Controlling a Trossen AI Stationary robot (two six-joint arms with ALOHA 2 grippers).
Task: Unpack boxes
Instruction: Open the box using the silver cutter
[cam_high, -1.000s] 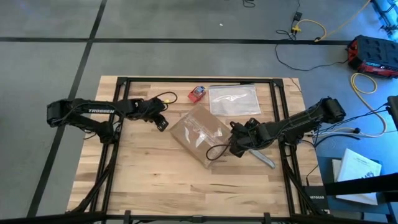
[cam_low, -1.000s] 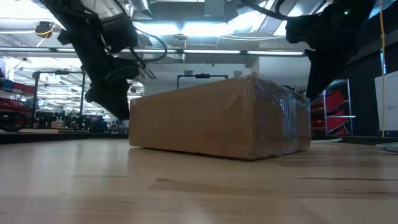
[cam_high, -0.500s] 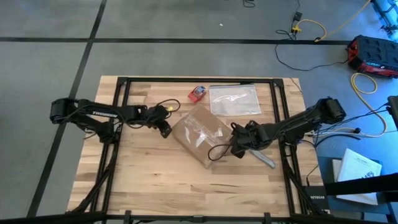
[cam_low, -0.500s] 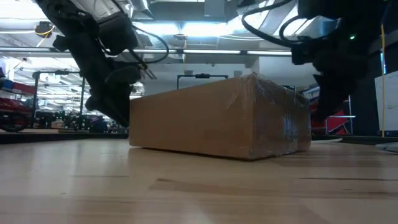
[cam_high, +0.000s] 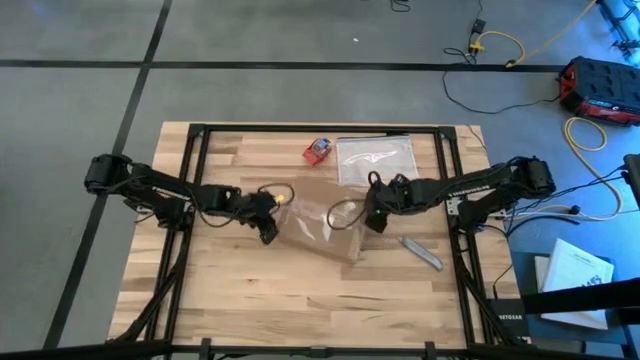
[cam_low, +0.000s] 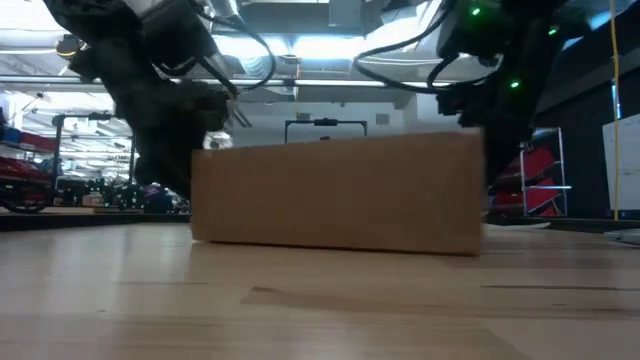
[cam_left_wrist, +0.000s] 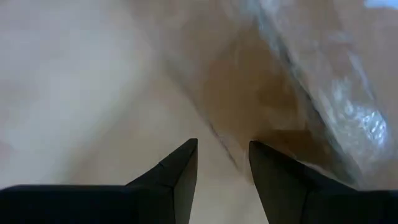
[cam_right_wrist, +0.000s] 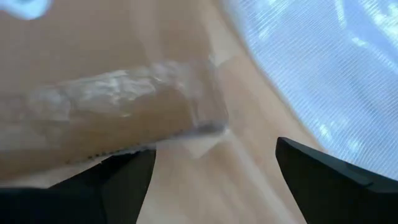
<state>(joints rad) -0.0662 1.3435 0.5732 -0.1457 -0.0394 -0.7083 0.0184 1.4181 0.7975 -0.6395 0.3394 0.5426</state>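
Observation:
The brown cardboard box (cam_high: 320, 220) lies flat on the wooden table near its middle, with shiny clear tape across its top; in the low view the box (cam_low: 335, 195) turns one long side to the near edge. My left gripper (cam_high: 268, 232) stands open at the box's left near corner, slanting down. In the left wrist view the gripper (cam_left_wrist: 222, 155) has that corner's lower edge just ahead of its gap. My right gripper (cam_high: 372, 216) stands wide open at the box's right far corner. The right wrist view shows the taped corner (cam_right_wrist: 205, 118) ahead of that gripper (cam_right_wrist: 214, 168). My left gripper has one fingertip (cam_left_wrist: 267, 152) close against the box's side wall (cam_left_wrist: 273, 124) by the left near corner, slanting down from the table's left; I cannot tell whether it touches. My right gripper has one finger (cam_right_wrist: 127, 171) by the box's lower edge (cam_right_wrist: 118, 149) near the right far corner; touch cannot be told.
A clear silvery plastic bag (cam_high: 376, 160) lies flat behind the box, right beside my right gripper. A small red-and-blue object (cam_high: 317, 150) sits at the far edge. A grey tool (cam_high: 422, 253) lies to the box's right. Bare table spreads along the near side.
My left gripper has swung toward the table's right and near edge, down to the box's left near corner. My right gripper has moved toward the far edge along the box's right side. The box has turned on the table, a long side now facing the near edge.

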